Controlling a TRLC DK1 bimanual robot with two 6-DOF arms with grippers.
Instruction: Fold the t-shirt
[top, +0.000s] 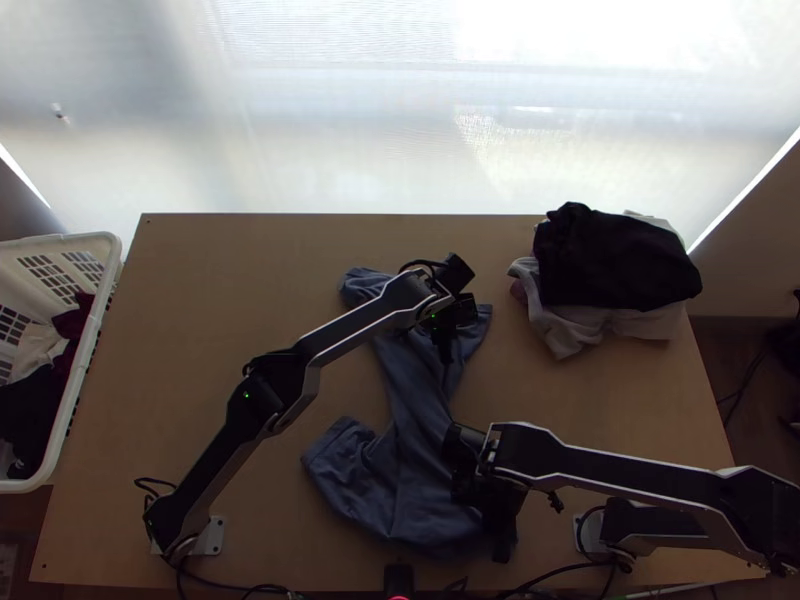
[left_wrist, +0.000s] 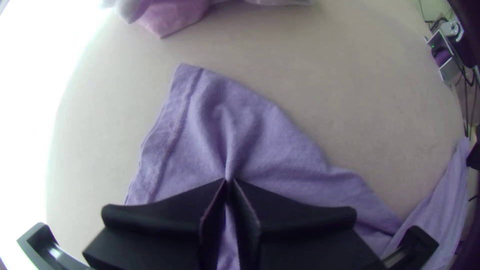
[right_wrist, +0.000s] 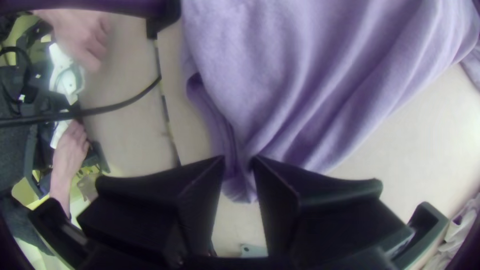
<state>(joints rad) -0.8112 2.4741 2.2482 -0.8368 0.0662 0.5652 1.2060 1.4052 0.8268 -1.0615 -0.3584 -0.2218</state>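
Across table (top: 220, 290), t-shirt (top: 408, 400) twisted, no neat fold visible; left gripper (left_wrist: 230, 181) pinches near hemmed edge (left_wrist: 172, 130), right gripper (right_wrist: 239, 159) grips bunched corner (right_wrist: 239, 187) (decent start); straightening, folding remain.

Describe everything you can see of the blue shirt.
The shirt is plain grey-blue from above, soft-looking, with a stitched hem. It lies bunched and creased on the table, narrower midway. The left gripper pinches it near a hemmed far edge; the right gripper pinches its near end.
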